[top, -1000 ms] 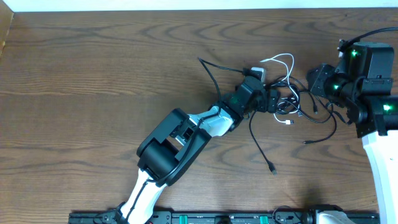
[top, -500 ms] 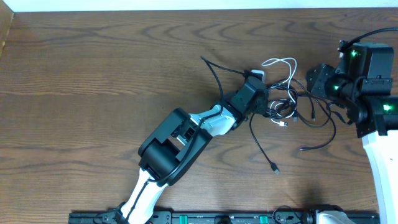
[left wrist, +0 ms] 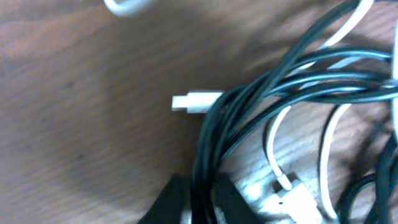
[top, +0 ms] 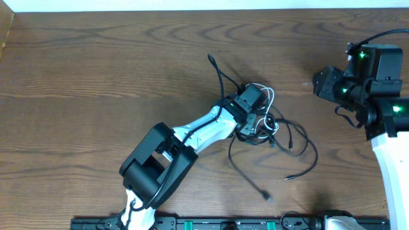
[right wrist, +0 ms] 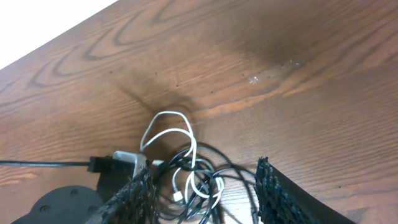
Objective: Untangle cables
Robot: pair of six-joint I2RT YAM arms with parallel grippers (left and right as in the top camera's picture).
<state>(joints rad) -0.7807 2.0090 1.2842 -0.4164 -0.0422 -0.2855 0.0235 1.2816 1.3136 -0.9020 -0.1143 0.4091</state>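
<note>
Cables (top: 271, 131) are lying mid worktop (top: 96, 64), just dragged toward 8 o'clock by the left gripper (top: 259, 124) pinching black strands. The right gripper (top: 317, 83), at 2 o'clock, is hanging open and empty, so nothing is pulling them apart.

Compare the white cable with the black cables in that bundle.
Colour: the white cable is pale, while the black cables are dark and run several strands side by side.
Spread: the white cable sits in small loops inside the bundle, while the black cables trail long ends out across the table.
Both are thin, flexible cords looped together in one tangle.
</note>
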